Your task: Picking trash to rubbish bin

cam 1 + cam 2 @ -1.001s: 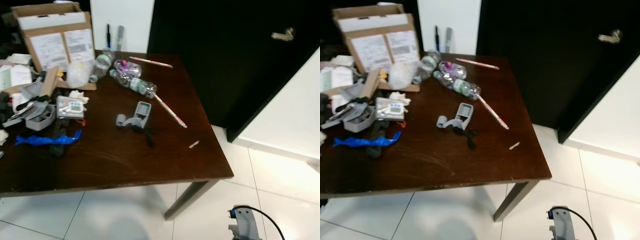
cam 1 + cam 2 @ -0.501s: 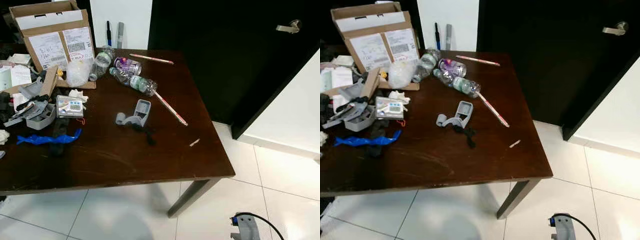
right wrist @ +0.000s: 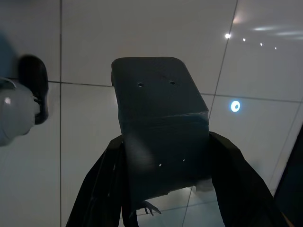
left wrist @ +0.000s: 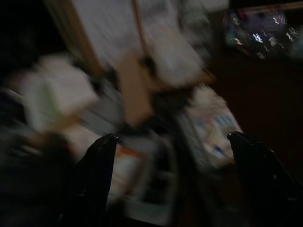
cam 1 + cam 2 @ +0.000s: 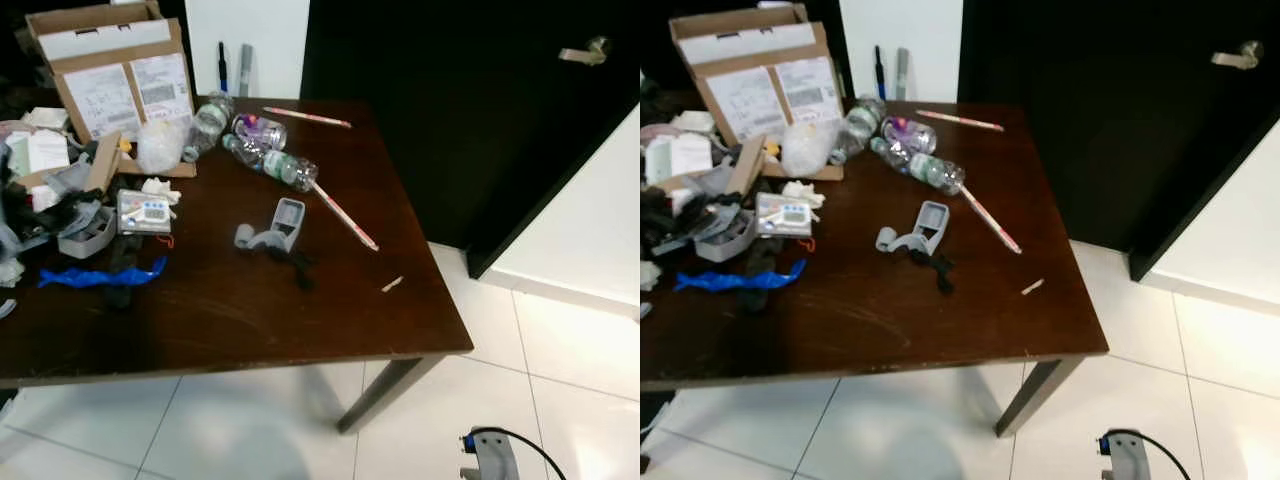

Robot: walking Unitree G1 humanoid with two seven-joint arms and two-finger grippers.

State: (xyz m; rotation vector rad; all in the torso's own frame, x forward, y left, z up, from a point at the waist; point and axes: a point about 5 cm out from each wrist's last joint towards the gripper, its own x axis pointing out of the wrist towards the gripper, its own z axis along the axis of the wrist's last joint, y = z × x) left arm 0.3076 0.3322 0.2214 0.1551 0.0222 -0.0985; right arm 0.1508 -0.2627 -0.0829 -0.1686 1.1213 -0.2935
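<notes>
Nothing is binned yet: bottles (image 5: pixel 272 163) and scraps litter the table (image 5: pixel 330 320). My left gripper (image 4: pixel 173 179) hovers spread apart; my right gripper (image 3: pixel 163 189) clamps a dark box (image 3: pixel 161 123).

One dark brown worktop (image 5: pixel 330 320) carries the clutter. Three clear plastic bottles (image 5: pixel 270 160) lie at its far side, close together. Two long pink-and-white sticks (image 5: pixel 345 215) lie right of them, one far (image 5: pixel 307 117), one nearer. One grey plastic holder (image 5: pixel 275 228) sits mid-worktop, one black scrap (image 5: pixel 300 272) just near of it. One small pale sliver (image 5: pixel 392 284) lies toward the right edge. One open cardboard box (image 5: pixel 110 70) stands at the far left, one clear crumpled bag (image 5: pixel 160 148) before it. One small white timer pack (image 5: pixel 142 212) and one blue strip (image 5: pixel 100 276) lie on the left. The left heap is too jumbled to count. Two pens (image 5: pixel 232 68) stand against the far wall. One door handle (image 5: pixel 585 53) shows far right.
</notes>
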